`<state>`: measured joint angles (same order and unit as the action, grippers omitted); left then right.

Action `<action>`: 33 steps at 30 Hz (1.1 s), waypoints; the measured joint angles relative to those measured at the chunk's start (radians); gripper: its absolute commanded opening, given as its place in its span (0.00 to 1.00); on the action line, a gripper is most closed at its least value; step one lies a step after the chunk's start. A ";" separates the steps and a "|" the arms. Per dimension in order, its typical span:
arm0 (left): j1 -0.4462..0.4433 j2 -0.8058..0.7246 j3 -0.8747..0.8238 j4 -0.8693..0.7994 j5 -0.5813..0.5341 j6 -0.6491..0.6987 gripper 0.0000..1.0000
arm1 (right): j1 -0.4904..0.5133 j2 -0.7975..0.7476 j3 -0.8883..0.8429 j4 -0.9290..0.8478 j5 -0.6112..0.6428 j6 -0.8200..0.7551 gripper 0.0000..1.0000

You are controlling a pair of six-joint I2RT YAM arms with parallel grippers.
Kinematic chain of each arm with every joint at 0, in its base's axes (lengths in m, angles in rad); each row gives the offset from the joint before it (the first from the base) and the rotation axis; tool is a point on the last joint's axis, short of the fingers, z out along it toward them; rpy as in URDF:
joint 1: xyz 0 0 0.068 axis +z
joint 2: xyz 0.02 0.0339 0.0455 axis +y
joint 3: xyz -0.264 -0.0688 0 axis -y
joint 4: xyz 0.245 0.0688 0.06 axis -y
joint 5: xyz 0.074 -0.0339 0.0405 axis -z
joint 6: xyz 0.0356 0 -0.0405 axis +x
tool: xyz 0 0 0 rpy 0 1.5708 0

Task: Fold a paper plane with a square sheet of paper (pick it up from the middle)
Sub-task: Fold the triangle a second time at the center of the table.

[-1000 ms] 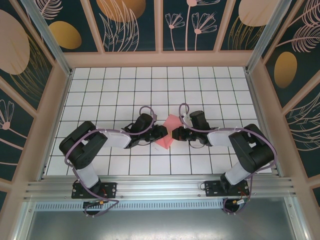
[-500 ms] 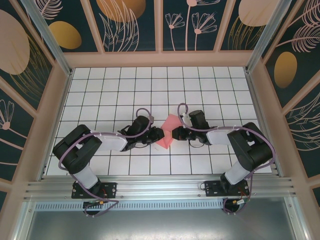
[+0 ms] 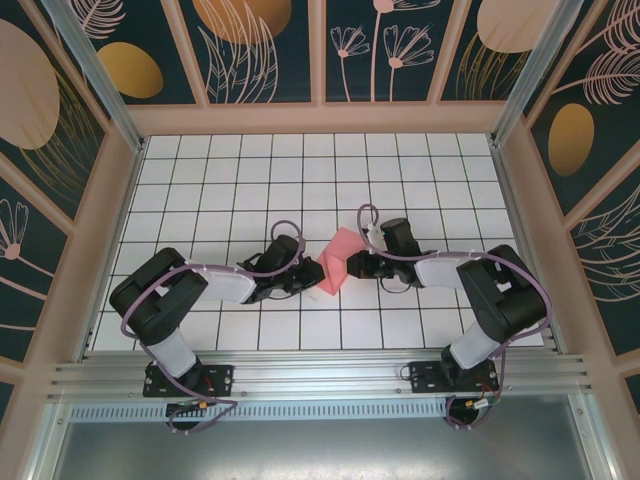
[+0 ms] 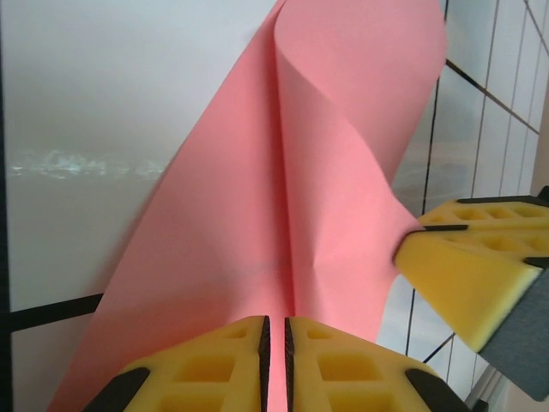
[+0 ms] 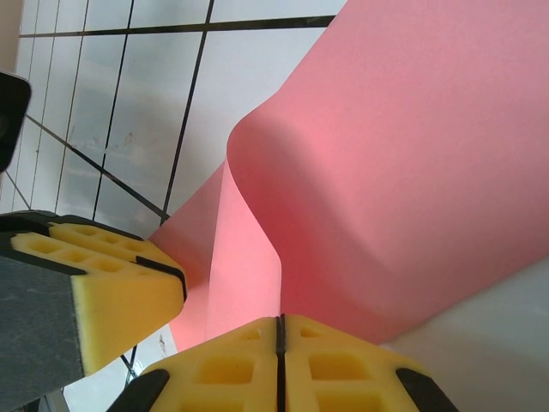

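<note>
— Watching the left gripper (image 3: 318, 272) slide slightly outward over the last second and pinch down. Now clenched on the square sheet of paper (image 3: 338, 255), going by the left wrist view: yellow foam pads (image 4: 214, 365) nearly touching, with just the thin pink layer running between.

— Agreed. Same story for the right gripper (image 3: 350, 266): clamped on the opposite side of the sheet, pads pressed flush, hardly shifted in that time.

— And the sheet?

— Pinned between the two, near the middle of the table (image 3: 400, 170). No longer spread as a wide diamond; drawn in narrower and bunched. Hard to tell whether any corner touches the tiles.

— Meaning what for the task?

— Probably a two-handed hold just gained, ready for bringing edges together. No sharp finished fold to point at yet, so likely early days for the plane.

— Materials?

— Thin, matte, salmon-pink, limp enough to roll under light pressure. Bowed into a soft rounded hump in the right wrist view, not a crease; rising in a gentle curl with one faint ridge up the middle in the left wrist view. Spongy foam on the pads, moulded with square pockets and dark rubbery edging. Below, glossy white tiles ruled with dark grid lines, faintly reflective.

— Risk?

— Crumpling or tearing if pulled apart too firmly.
</note>
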<state>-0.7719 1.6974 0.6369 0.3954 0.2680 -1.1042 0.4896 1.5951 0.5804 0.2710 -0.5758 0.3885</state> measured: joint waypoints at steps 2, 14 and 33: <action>0.000 0.002 0.000 -0.006 0.000 0.000 0.16 | 0.000 0.000 0.003 -0.002 0.000 -0.010 0.10; -0.001 0.026 0.000 -0.010 -0.003 0.000 0.16 | 0.005 0.013 0.009 -0.045 0.033 -0.048 0.11; -0.003 0.027 0.010 -0.027 -0.004 0.008 0.16 | 0.041 0.042 0.037 -0.055 0.137 -0.067 0.12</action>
<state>-0.7746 1.7245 0.6472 0.3687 0.2638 -1.0962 0.5304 1.6367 0.6178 0.2157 -0.4389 0.3214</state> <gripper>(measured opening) 0.159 0.122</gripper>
